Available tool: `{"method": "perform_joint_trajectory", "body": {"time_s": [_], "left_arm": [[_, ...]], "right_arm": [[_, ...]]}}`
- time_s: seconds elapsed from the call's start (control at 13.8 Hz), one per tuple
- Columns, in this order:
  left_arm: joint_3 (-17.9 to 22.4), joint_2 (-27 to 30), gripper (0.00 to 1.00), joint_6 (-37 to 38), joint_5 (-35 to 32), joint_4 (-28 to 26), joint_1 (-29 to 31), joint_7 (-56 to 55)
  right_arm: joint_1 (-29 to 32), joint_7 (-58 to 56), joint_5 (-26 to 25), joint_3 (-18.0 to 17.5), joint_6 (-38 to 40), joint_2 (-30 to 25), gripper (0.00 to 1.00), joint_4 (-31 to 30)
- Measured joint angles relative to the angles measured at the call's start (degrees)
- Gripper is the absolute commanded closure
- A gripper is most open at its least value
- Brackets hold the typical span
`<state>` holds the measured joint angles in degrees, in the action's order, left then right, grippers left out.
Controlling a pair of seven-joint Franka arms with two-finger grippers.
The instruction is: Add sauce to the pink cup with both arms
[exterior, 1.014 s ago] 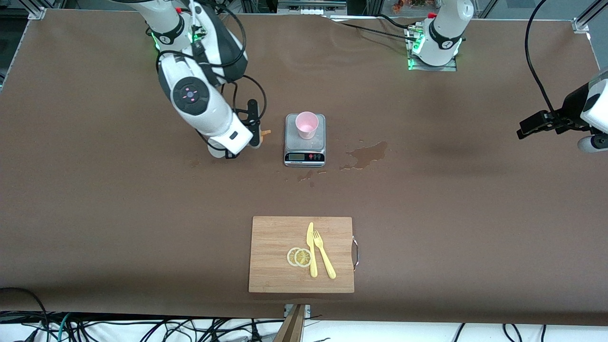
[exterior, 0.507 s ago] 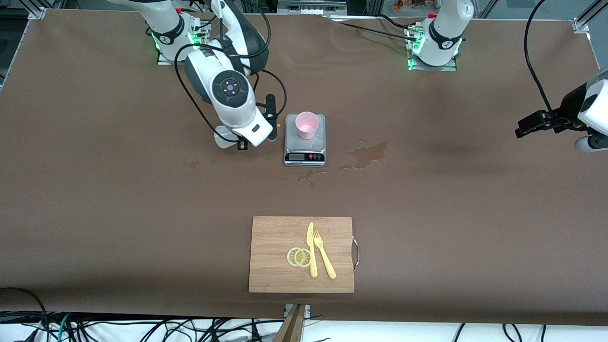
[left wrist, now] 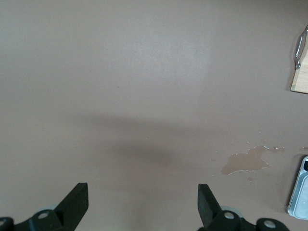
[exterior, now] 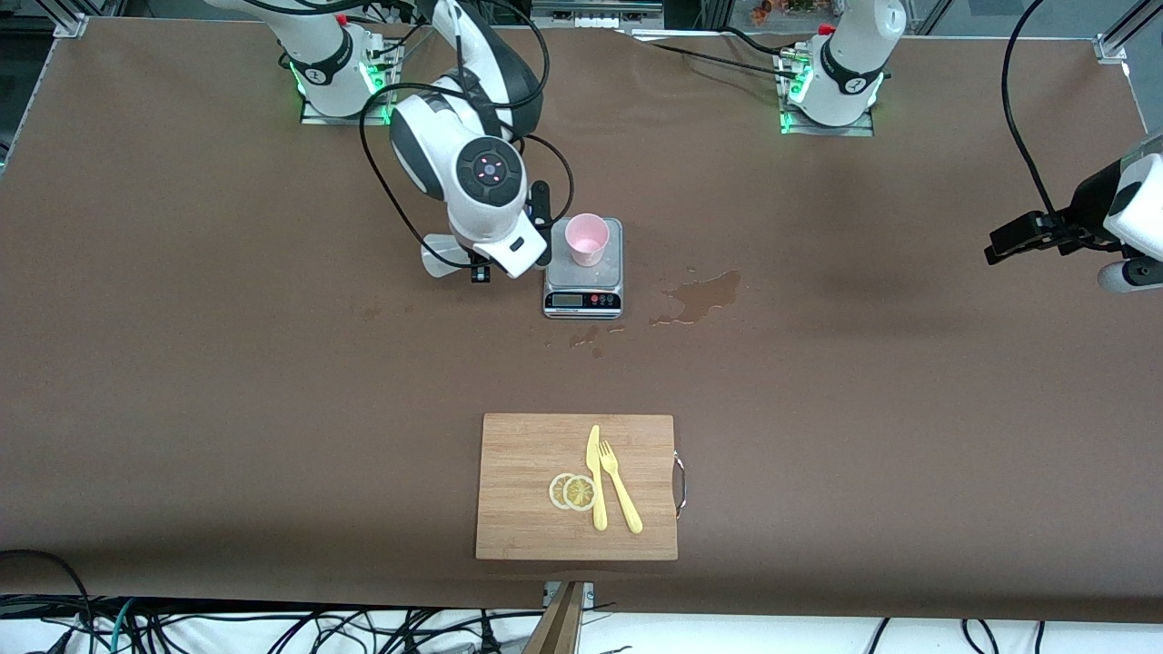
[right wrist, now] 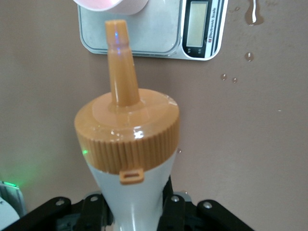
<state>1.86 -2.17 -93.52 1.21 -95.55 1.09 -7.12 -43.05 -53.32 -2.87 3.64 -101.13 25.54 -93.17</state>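
The right gripper hangs beside the pink cup, which stands on a kitchen scale. Its fingers appear clamped on the sauce bottle, though the contact itself is hidden, and the orange nozzle points toward the cup. The left gripper waits, fingers wide apart and empty, over bare table near a spill.
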Motion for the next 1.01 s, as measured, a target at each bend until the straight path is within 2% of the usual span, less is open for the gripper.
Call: {"method": "perform_joint_trajectory", "body": {"time_s": [0.36,0.65,1.01], "left_arm": [[-0.06,-0.07,0.00,0.00,0.00,0.00,-0.01,0.00],[-0.07,-0.17,0.00,0.00,0.05,0.00,-0.01,0.00],[-0.09,-0.46,0.00,0.00,0.05,0.00,-0.01,0.01]], "right_arm": [[-2.49,3.08,-0.84,0.01,1.65,3.55,0.86,3.60],[-4.23,6.49,-4.74,0.01,4.96,5.09,0.86,5.29],[-6.59,9.08,-7.30,0.10,6.56,6.30,0.86,6.00]]}}
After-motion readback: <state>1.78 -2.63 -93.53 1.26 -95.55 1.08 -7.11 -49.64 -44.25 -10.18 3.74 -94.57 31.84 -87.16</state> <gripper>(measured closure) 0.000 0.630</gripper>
